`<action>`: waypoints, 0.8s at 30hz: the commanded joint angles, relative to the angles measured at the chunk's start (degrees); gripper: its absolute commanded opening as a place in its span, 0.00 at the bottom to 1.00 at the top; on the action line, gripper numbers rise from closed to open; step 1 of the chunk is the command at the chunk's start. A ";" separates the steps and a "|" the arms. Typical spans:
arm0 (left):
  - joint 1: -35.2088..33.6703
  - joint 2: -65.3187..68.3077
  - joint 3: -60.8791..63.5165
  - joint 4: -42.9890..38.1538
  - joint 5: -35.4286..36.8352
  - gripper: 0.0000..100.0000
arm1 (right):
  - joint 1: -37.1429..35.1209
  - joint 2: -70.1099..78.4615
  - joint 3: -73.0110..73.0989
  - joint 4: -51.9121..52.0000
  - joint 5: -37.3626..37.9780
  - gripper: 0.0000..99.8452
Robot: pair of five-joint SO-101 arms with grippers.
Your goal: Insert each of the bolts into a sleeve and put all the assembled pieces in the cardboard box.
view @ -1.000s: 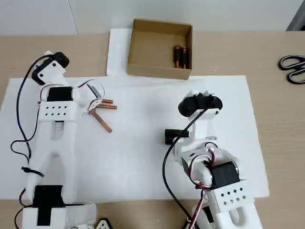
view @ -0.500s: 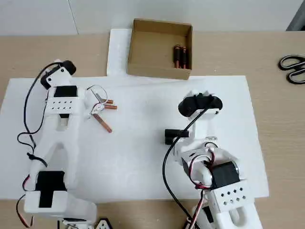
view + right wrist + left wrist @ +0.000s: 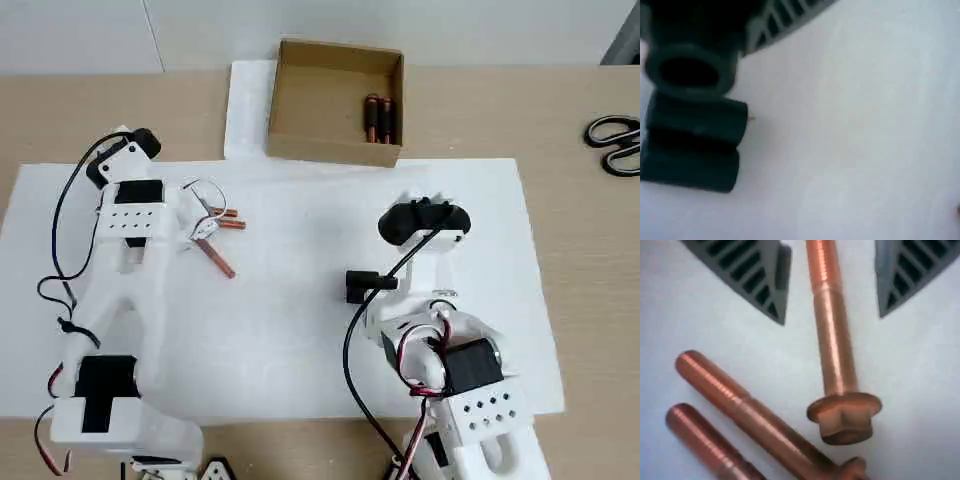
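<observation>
Left tool point(image 3: 831, 310) jaws stand wide apart. One bolt point(image 3: 836, 355) lies between them with a gap on either side of the shaft. Two more bolts point(image 3: 735, 400) crowd in just beside it. There is free room on the white sheet point(image 3: 290, 330) between the arms. Black sleeves point(image 3: 357, 285) sit against the right arm point(image 3: 430, 290). The cardboard box point(image 3: 310, 95) is open-topped, with assembled pieces point(image 3: 378, 118) along one wall. Scissors point(image 3: 614, 142) lie well apart on the surface.

wooden table point(image 3: 570, 110) carries a white sheet point(image 3: 290, 320), a box point(image 3: 330, 148) at the sheet's far edge, and scissors point(image 3: 615, 143) at right.
</observation>
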 commanded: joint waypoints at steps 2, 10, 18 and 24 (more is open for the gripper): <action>-0.18 1.41 -2.42 -2.11 -0.26 0.11 | 0.40 -1.10 -0.26 0.04 -0.44 0.00; -0.18 8.35 -8.48 1.76 -0.18 0.11 | 0.40 -1.10 -0.26 0.04 -0.44 0.00; 0.97 13.27 -11.12 1.85 -0.18 0.11 | 0.40 -1.10 -0.26 0.13 -0.44 0.00; 1.14 15.30 -11.12 1.93 -0.09 0.11 | 0.40 -1.10 -0.26 0.13 -0.44 0.00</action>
